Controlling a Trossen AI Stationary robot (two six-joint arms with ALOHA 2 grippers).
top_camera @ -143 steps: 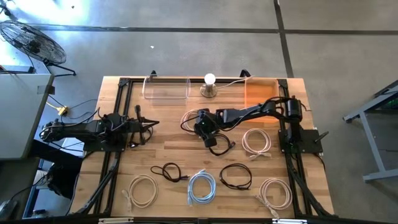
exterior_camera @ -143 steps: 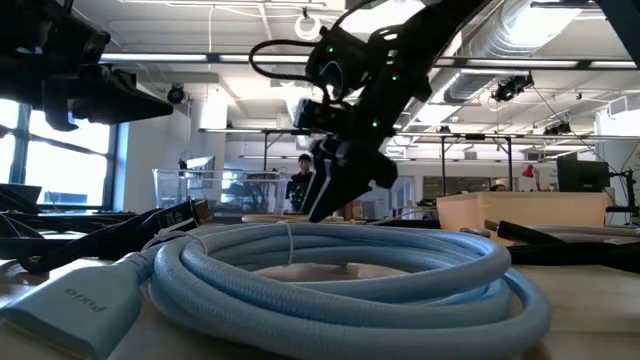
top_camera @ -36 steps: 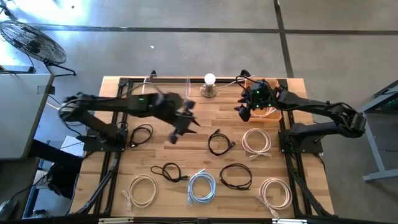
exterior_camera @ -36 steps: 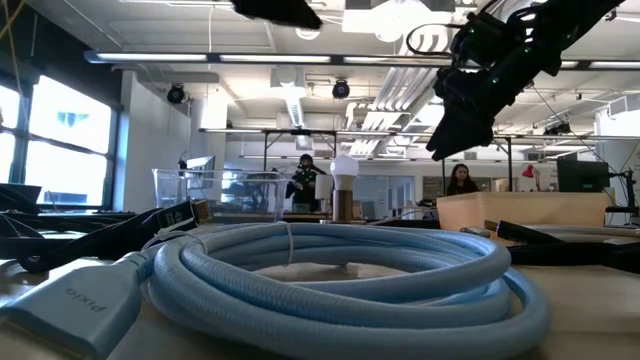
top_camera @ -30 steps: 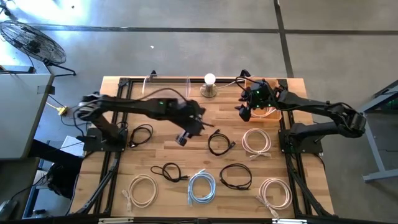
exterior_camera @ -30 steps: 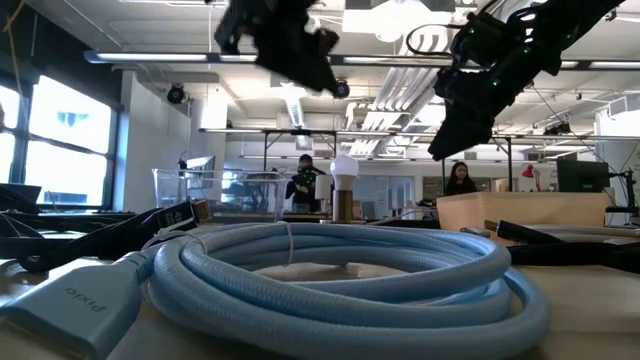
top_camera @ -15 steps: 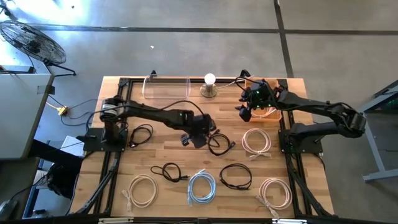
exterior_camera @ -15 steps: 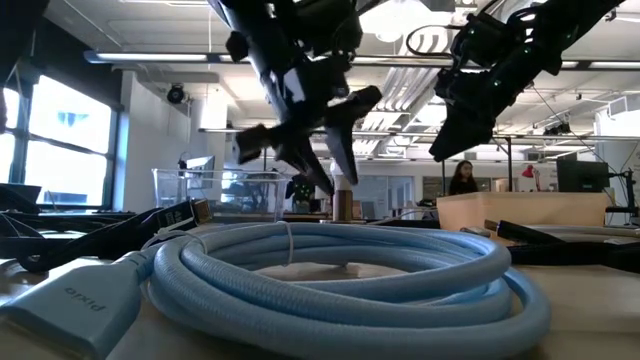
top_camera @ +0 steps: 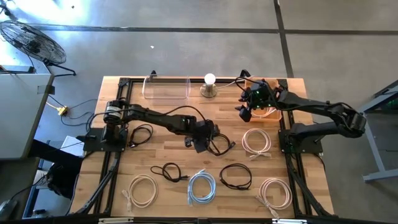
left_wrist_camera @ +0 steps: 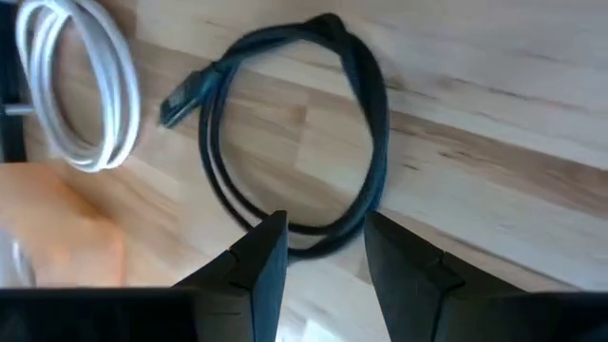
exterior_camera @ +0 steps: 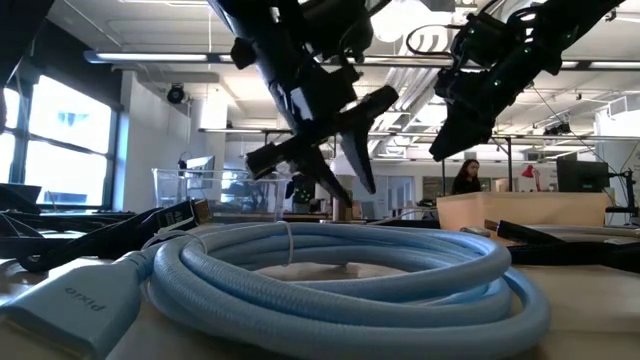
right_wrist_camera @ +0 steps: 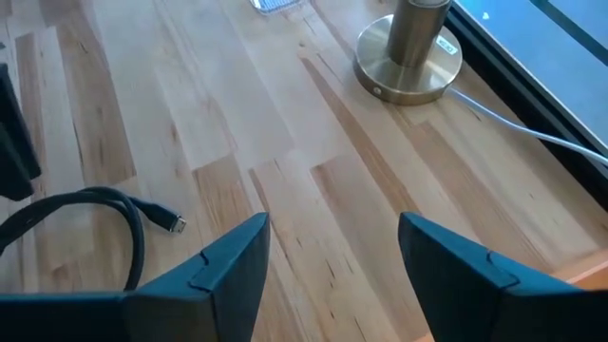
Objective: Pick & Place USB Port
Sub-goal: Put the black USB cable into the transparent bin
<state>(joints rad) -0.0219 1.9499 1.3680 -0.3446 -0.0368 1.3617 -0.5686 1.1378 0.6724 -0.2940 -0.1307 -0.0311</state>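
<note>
Left gripper was stretched out to the middle of the wooden table, hanging right over the black USB cable coil that lay flat on the boards near table centre. In the left wrist view its two dark fingers stood apart at a moderate width, straddling the near arc of the black USB cable coil, nothing gripped; whether the tips touched the cable could not be told. One plug end of that coil pointed toward a white cable coil just beside it. In the low view the left gripper showed its fingers splayed above the tabletop. Right gripper hovered off the surface at the far right part of the table, next to the orange bin; right wrist view showed its jaws spread wide with nothing between them, bare wood below, and the brass lamp base ahead. Lamp with white bulb stood at the far edge beside a clear plastic bin. Other coils lay along the near side: a light blue cable coil, two more black ones, and white ones. In the low view a person showed in the room behind.
</note>
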